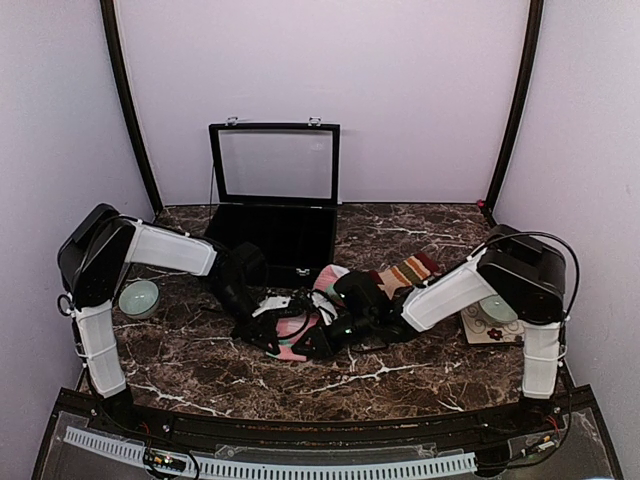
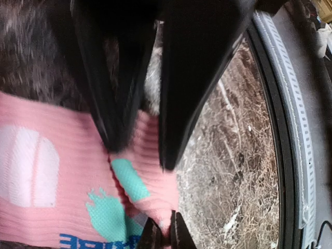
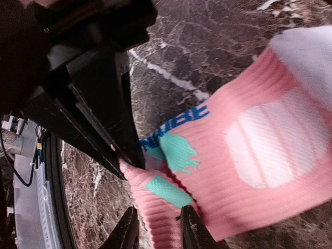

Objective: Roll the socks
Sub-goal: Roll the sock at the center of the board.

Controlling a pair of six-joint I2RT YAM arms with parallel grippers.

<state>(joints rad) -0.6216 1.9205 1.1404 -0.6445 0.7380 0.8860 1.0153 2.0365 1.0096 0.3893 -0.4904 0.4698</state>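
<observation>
Rolling appears barely begun. The pink sock [image 3: 249, 155] lies mostly flat at table centre, with one near edge pinched up into a fold. The left gripper [image 2: 140, 153] is clamped on that fold. The right gripper [image 3: 155, 228] straddles it, jaws slightly parted; whether it grips cannot be told. The tan striped sock [image 1: 408, 270] lies unrolled, just behind it. Dark marble table [image 1: 200, 370]; pale lilac walls.

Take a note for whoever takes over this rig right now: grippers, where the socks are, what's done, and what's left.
Left gripper: shut on a folded edge of the pink sock.
Right gripper: fingers either side of that same fold; grip unclear.
Pink sock: lies mostly flat between the two grippers, roll barely begun.
Tan striped sock: lies just behind it, partly hidden, apparently not rolled.
Done: no sock rolled.
Left: roll the pink sock, then the tan striped sock.
</observation>
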